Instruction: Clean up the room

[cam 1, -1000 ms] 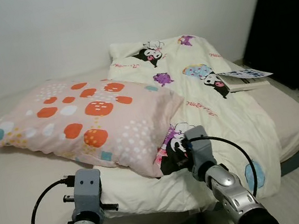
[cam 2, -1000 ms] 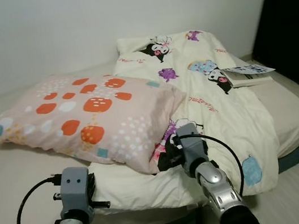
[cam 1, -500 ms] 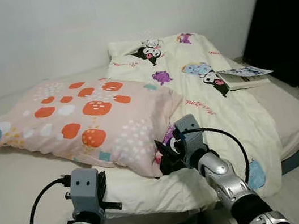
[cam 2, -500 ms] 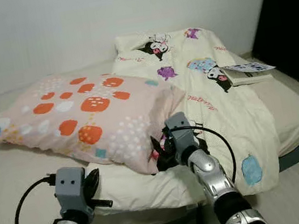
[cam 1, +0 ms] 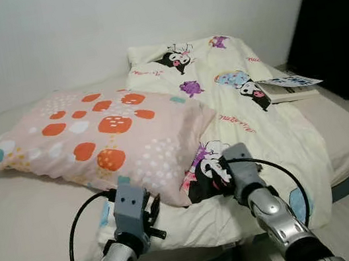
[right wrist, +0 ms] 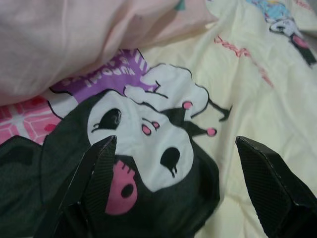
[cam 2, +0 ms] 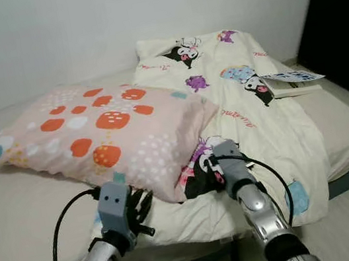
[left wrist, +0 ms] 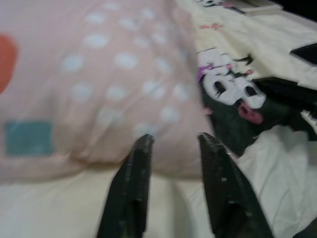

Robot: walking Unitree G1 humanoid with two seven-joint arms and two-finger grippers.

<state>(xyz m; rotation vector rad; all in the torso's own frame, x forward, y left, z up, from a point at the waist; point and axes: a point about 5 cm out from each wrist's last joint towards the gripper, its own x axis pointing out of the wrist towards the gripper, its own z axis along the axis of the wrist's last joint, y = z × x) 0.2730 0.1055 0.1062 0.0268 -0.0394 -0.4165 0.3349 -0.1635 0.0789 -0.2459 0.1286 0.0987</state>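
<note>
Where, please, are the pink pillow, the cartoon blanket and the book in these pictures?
pink pillow (cam 1: pixel 104 132), left eye view, on the middle of its top face.
cartoon blanket (cam 1: pixel 256 137), left eye view, on a bare cream stretch.
book (cam 1: pixel 286 89), left eye view, on its cover.

The pillow (cam 1: pixel 99 140) lay on the bed (cam 1: pixel 16 224), overlapping the blanket (cam 1: pixel 260 123) to its right, a book (cam 1: pixel 286 88) behind.

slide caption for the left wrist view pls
Left gripper, fingers apart, at the near edge of the pink spotted pillow on the cartoon duvet.
</note>
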